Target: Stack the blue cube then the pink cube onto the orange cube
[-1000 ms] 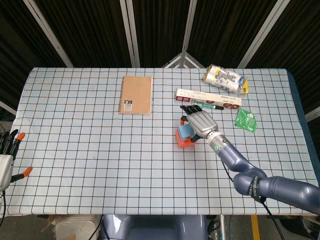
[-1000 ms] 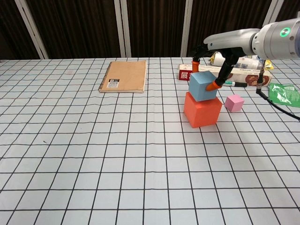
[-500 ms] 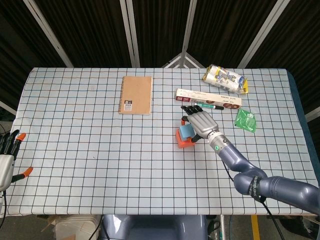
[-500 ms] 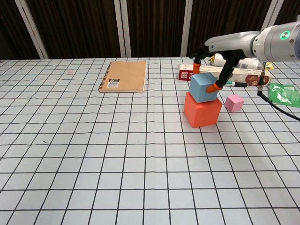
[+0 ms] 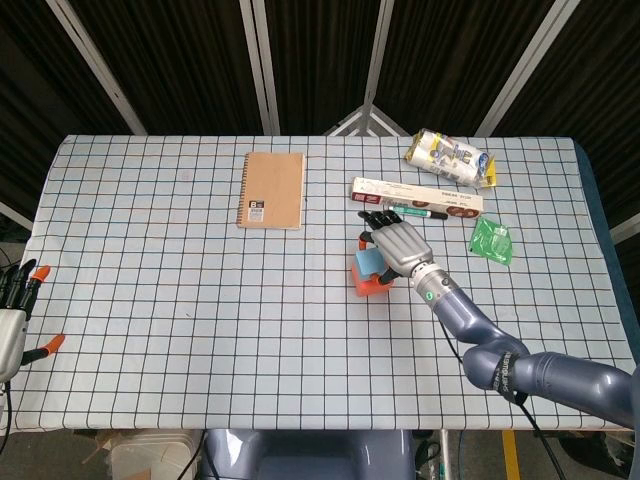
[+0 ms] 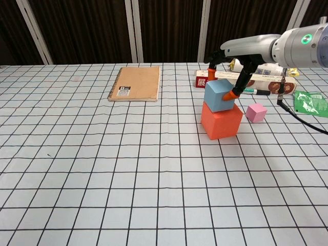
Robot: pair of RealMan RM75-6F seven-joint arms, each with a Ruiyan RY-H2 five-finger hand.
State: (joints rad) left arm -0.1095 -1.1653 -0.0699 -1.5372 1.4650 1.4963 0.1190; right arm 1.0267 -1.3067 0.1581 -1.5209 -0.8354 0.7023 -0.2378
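The blue cube (image 6: 219, 96) sits on top of the orange cube (image 6: 221, 121), near the middle of the checked table (image 6: 102, 169) and a little to the robot's right; the right hand (image 6: 230, 77) reaches over it from the far right, its orange-tipped fingers (image 6: 230, 95) curled down against the blue cube's near and far sides, grasping it; in the head view the hand (image 5: 398, 243) leaves most of the blue cube (image 5: 366, 261) in view, and only a corner of the orange cube (image 5: 366, 284) shows below it.

The pink cube (image 6: 256, 112) lies on the table just to the right of the stack, apart from it; in the head view it is hidden behind the hand.

Beyond the stack lie a long flat box (image 5: 416, 195) and a pen (image 5: 417, 211) just in front of it; a green packet (image 5: 491, 240) lies further right, and a yellow and white packet (image 5: 450, 156) near the far edge; a brown spiral notebook (image 5: 272, 190) lies well to the left of the cubes.

The left hand (image 5: 12, 320) shows only at the left edge of the head view, off the table and cut by the frame; its fingers are apart and hold nothing.
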